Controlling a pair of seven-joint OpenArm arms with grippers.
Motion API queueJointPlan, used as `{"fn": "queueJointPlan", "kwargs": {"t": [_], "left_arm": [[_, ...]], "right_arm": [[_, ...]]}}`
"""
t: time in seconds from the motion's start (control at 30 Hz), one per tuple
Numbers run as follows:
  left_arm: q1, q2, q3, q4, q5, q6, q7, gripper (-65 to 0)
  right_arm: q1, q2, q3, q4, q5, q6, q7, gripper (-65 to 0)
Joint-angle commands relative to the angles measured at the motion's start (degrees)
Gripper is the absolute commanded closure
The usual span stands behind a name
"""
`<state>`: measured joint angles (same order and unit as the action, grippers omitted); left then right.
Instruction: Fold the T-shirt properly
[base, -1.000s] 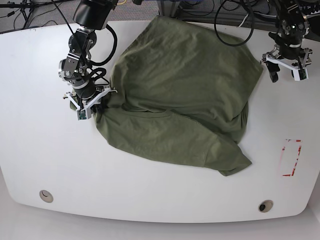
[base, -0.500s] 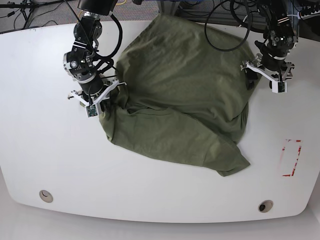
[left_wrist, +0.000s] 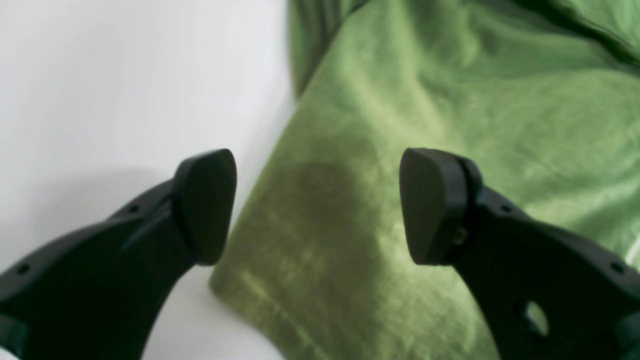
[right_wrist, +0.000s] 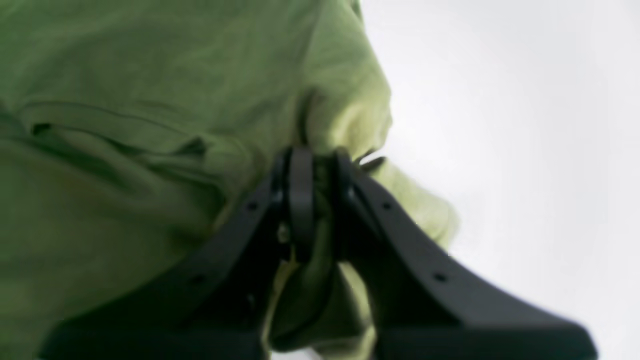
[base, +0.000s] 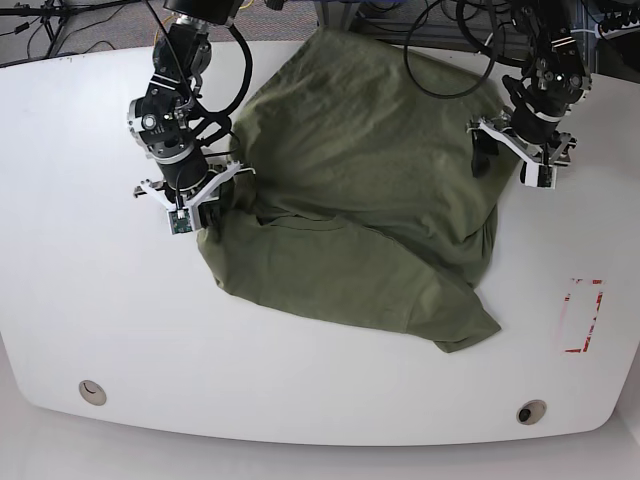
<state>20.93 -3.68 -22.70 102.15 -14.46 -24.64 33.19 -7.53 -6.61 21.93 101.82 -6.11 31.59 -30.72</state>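
Base view, L→R. White worktop (base: 80, 290) fills the frame; small round insert (base: 92, 392) low left of frame, another (base: 531, 412) low right.

Upper left of frame: right gripper (base: 205, 208), jaws clenched on a bunched edge of the T-shirt (base: 360, 200) at the cloth's left side. Right wrist view confirms: gripper (right_wrist: 317, 200) pinches a wad of green fabric (right_wrist: 150, 100) between the closed jaws, cloth bulging above and to the left of them, bare white worktop (right_wrist: 525, 125) at right of frame.

Centre: T-shirt, olive green, lies crumpled on the worktop, spread from top centre down to lower right. Upper layer broad and fairly smooth; a lower flap runs diagonally to a corner at lower right of centre. Wrinkles and folds along right edge.

Upper right of frame: left gripper (base: 512, 160) at the shirt's right edge, jaws spread wide, nothing between them. Left wrist view: gripper (left_wrist: 317, 207) released, one fingertip (left_wrist: 205, 205) over white worktop (left_wrist: 100, 75), the other (left_wrist: 430, 205) over green cloth (left_wrist: 450, 100); shirt's edge and a corner lie between them. Contact w/ cloth: cannot tell.

Right of frame, lower: red-outlined rectangle mark (base: 581, 315) on worktop, apart from shirt.
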Motion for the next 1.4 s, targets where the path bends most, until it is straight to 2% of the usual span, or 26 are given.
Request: {"fn": "queueJointPlan", "kwargs": {"t": [0.0, 0.03, 0.23, 0.3, 0.43, 0.63, 0.7, 0.77, 0.9, 1.03, 1.37], "left_arm": [[-0.4, -0.5, -0.2, 0.1, -0.8, -1.9, -0.9, -50.1], [-0.6, -0.4, -0.1, -0.2, -0.7, -2.9, -0.7, -50.4], [-0.7, -0.3, 0.2, -1.3, -1.0, -2.8, -0.5, -50.6], [-0.8, -0.1, 0.6, -1.9, -1.0, -2.2, -0.5, -50.4], [-1.2, -0.2, 1.7, -2.7, -0.5, 1.4, -0.7, -49.1], [-3.4, -0.3, 1.7, -2.4, -0.3, 3.4, -0.3, -49.0], [-5.1, -0.6, 1.4, -2.1, -0.2, 3.5, -0.1, -49.2], [-8.7, -1.0, 1.0, -1.6, -0.1, 3.1, 1.7, -49.2], [-9.9, -1.2, 1.0, -1.6, -0.2, 2.9, 2.4, -48.9], [-10.5, -1.6, 1.0, -2.0, -0.3, 2.8, 3.1, -49.2], [-11.8, -1.9, 2.5, -3.2, 0.2, 2.1, 4.3, -49.6]], "right_arm": [[1.4, -0.5, 0.6, 1.1, 0.3, 0.2, 1.5, -1.1], [1.6, -0.8, 0.8, 0.5, 0.2, 0.2, 1.5, -0.9], [1.6, -1.2, 0.6, -0.2, 0.2, 0.2, 1.5, -0.7], [1.4, -1.3, 0.4, -0.7, 0.2, 0.2, 1.5, -0.6], [1.6, -1.9, 0.0, -0.9, 0.5, 0.0, 1.2, -0.1], [1.8, -2.3, -0.1, -0.8, 0.3, 0.1, 1.0, -3.5], [1.8, -2.4, -0.4, -0.5, 0.4, 0.1, 0.9, -9.2], [2.0, -2.4, -1.5, 1.1, 1.0, -0.4, 0.3, -29.8], [1.7, -2.4, -2.5, 2.8, 1.2, -0.6, 0.0, -46.5], [1.5, -2.4, -4.4, 4.6, 1.4, -0.8, -0.2, -58.1], [1.5, -2.4, -7.6, 2.2, 2.6, -0.4, 0.0, -55.3]]}}
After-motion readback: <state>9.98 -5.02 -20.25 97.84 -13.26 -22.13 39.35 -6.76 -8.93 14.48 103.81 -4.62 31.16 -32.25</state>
